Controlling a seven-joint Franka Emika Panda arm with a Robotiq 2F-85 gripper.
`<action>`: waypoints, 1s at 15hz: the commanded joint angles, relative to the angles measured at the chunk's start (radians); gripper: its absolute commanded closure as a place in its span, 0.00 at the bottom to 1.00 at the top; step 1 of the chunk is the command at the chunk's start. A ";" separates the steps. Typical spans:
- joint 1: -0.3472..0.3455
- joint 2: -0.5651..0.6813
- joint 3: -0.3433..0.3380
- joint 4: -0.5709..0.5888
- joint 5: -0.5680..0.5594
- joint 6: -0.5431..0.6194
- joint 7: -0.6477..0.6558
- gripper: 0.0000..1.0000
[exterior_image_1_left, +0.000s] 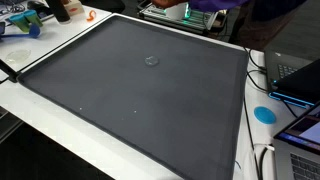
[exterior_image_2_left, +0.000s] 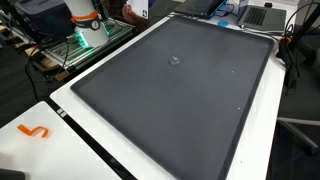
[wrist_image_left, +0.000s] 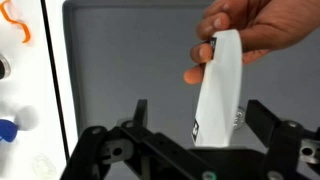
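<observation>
In the wrist view my gripper (wrist_image_left: 197, 108) is open, its two black fingers (wrist_image_left: 140, 112) standing wide apart over a dark grey mat (wrist_image_left: 110, 70). A bare human hand (wrist_image_left: 250, 25) reaches in from the upper right and holds a white flat packet (wrist_image_left: 220, 85) with a small black mark upright between the fingers. The packet stands nearer the right finger, and I cannot tell whether it touches it. A small clear round thing (wrist_image_left: 238, 118) lies on the mat just behind the packet; it also shows in both exterior views (exterior_image_1_left: 152, 60) (exterior_image_2_left: 175, 60). Neither exterior view shows the gripper.
The mat (exterior_image_1_left: 140, 90) covers most of a white table (exterior_image_1_left: 50, 125). An orange hook (wrist_image_left: 15, 25) (exterior_image_2_left: 35, 131) and a blue piece (wrist_image_left: 5, 128) lie off the mat. A blue disc (exterior_image_1_left: 264, 114), laptops (exterior_image_1_left: 298, 75) (exterior_image_2_left: 265, 14) and cables (exterior_image_1_left: 262, 160) line one side.
</observation>
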 joint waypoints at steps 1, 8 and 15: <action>0.020 0.002 -0.018 0.001 -0.008 -0.003 0.007 0.00; 0.028 0.006 -0.023 0.006 0.005 -0.010 0.010 0.32; 0.035 0.014 -0.026 0.012 0.009 -0.011 0.004 0.87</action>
